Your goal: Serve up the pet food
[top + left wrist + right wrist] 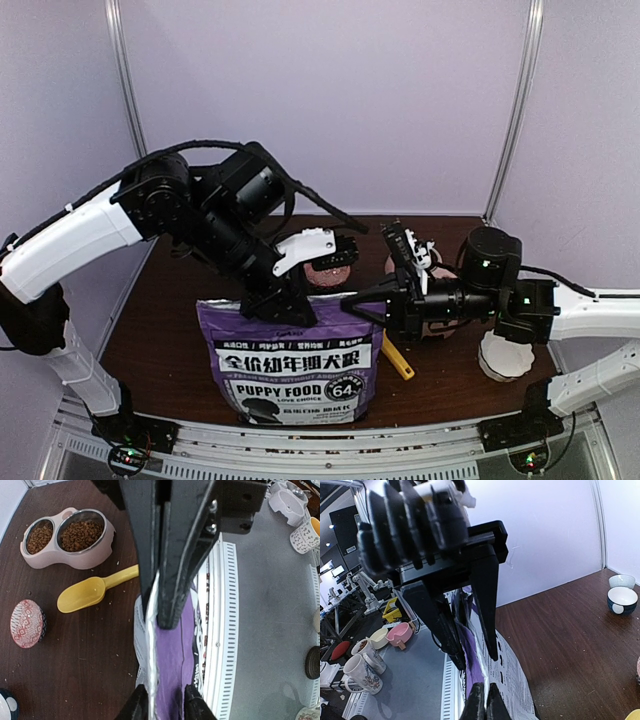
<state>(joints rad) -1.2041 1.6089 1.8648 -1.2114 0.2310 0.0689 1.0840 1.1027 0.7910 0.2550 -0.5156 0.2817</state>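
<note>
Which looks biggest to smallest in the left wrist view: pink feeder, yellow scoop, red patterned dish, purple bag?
1. pink feeder
2. yellow scoop
3. red patterned dish
Unranked: purple bag. It sits right at the camera and is only partly in view.

i'm seeing the purple puppy food bag standing upright near the table's front edge, a yellow scoop lying just beside the pink double feeder, and a red patterned dish sitting apart from both.
</note>
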